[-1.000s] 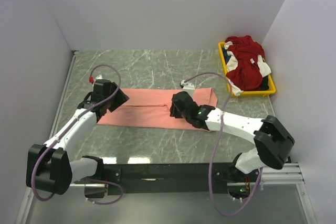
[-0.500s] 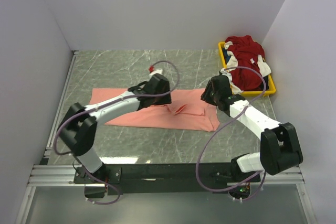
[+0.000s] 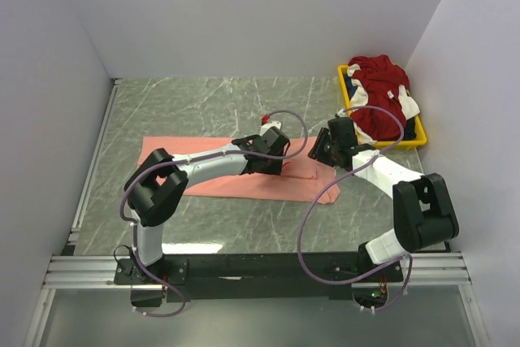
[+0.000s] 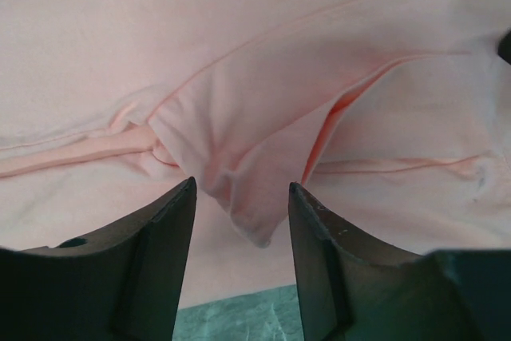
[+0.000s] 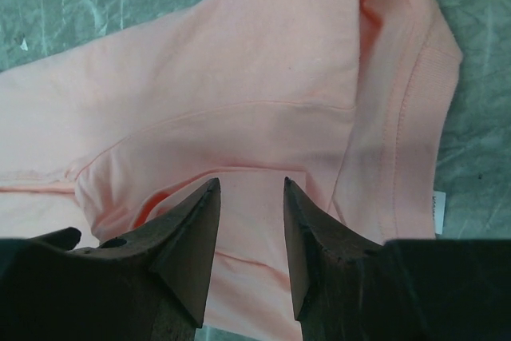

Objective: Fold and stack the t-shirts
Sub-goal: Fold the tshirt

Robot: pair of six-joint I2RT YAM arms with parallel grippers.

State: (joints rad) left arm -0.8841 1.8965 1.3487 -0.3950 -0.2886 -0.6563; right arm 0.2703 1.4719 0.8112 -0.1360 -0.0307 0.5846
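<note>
Salmon-pink t-shirt [image 3: 296,184] lies spread flat across the middle of the green marble table [image 3: 203,103]; 1 dark red t-shirt [image 3: 380,99] with white parts is heaped in the yellow tray [image 3: 345,95] at the far right corner; left gripper [image 4: 241,188] sits low over the pink cloth, jaws apart on either side of a raised pucker; right gripper [image 5: 251,182] hovers beside the collar end, jaws apart, holding nothing.
</note>
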